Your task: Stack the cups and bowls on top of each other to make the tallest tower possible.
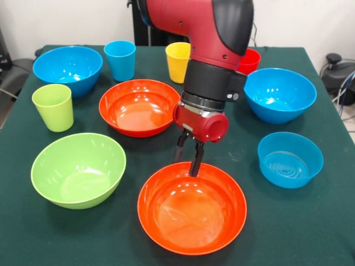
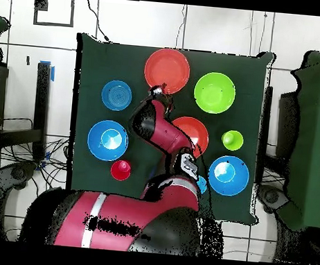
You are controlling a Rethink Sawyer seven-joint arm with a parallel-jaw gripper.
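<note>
My gripper (image 1: 187,164) points down at the far rim of the near orange bowl (image 1: 191,216), one finger inside the rim and one outside, with a gap between them. In the overhead view the gripper (image 2: 156,93) is at the edge of that bowl (image 2: 167,69). The second orange bowl (image 1: 138,108), lime green bowl (image 1: 77,169), two deep blue bowls (image 1: 67,69) (image 1: 280,95) and smaller blue bowl (image 1: 289,159) stand apart. So do the green cup (image 1: 54,107), blue cup (image 1: 120,60), yellow cup (image 1: 177,61) and red cup (image 1: 251,60). Nothing is stacked.
All stand on a dark green table (image 1: 310,233). The arm hangs over the middle, partly hiding the second orange bowl (image 2: 197,131) in the overhead view. Cables and floor surround the table.
</note>
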